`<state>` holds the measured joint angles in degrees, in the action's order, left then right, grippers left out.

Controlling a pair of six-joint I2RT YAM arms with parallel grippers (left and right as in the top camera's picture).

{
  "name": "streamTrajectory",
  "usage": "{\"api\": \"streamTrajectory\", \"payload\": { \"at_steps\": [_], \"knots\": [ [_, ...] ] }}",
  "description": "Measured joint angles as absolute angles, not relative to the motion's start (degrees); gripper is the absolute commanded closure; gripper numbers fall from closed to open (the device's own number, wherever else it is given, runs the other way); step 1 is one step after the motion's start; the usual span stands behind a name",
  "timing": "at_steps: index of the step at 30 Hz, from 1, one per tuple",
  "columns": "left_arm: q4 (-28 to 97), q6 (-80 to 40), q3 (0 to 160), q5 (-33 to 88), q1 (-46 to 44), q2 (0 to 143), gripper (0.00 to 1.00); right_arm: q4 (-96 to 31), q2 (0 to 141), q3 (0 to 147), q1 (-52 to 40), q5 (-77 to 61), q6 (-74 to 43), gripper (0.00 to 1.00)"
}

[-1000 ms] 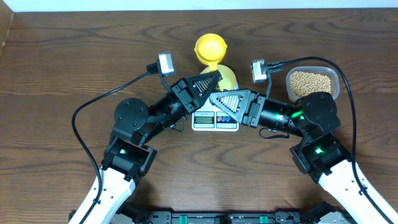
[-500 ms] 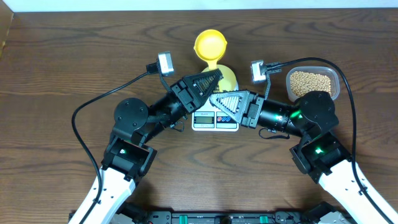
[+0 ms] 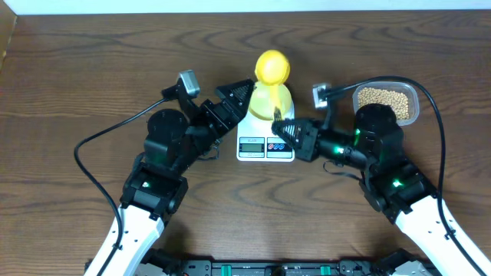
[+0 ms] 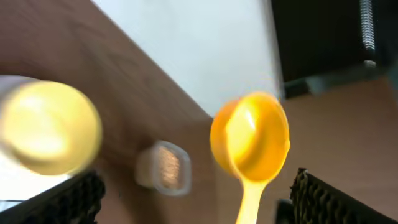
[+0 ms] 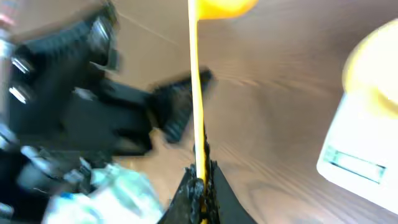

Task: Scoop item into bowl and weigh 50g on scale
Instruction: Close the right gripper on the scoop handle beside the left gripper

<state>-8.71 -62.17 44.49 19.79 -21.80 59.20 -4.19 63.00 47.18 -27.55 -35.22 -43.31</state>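
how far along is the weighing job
Done: bowl sits on the scale. In hand: right fingers are shut on the scoop handle, scoop looks empty; left fingers are open. Left: scooping beans from the tub into the bowl and weighing; the bowl's contents are too blurred to tell.

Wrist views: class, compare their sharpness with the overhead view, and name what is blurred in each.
Overhead view: sharp and evenly lit, the scale crisp. Left wrist view: motion-smeared, the bowl and clear tub mere soft blobs, the scoop somewhat clearer. Right wrist view: the scoop's handle fairly crisp, the left arm behind it streaked.
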Motion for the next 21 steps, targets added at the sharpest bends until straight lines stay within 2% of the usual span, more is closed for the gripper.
{"api": "streamTrajectory", "payload": {
  "at_steps": [3,5,6,7,10,15,18,21],
  "knots": [
    [-6.4,-59.5,44.5,16.8,-21.7,59.2,0.03,-10.0,63.0,47.2,-27.6,-33.1,-35.7,0.99],
    [-5.8,-58.1,44.5,15.9,-21.7,59.2,0.14,-11.5,63.1,47.2,-28.3,-32.3,-31.8,0.99],
    [-5.1,-57.2,44.5,15.5,-21.7,59.2,0.24,-11.6,63.1,47.2,-29.1,-32.1,-30.2,0.98],
    [-4.3,-56.5,44.5,14.9,-21.7,59.2,0.27,-11.8,63.1,47.2,-30.2,-31.9,-28.8,0.99],
    [-1.8,-55.2,44.5,14.1,-21.7,59.4,0.29,-12.4,63.1,47.2,-32.6,-31.2,-26.4,0.98],
    [-1.0,-54.1,44.5,13.3,-21.7,59.9,0.61,-15.4,63.1,47.2,-36.1,-28.3,-23.6,0.98],
    [0.1,-53.9,44.5,13.3,-21.7,59.9,0.67,-15.5,63.1,47.2,-37.6,-27.4,-23.1,0.98],
    [1.3,-53.3,44.5,13.3,-21.7,59.9,0.67,-16.1,63.1,47.2,-38.3,-26.8,-22.7,0.98]
  ]
}}
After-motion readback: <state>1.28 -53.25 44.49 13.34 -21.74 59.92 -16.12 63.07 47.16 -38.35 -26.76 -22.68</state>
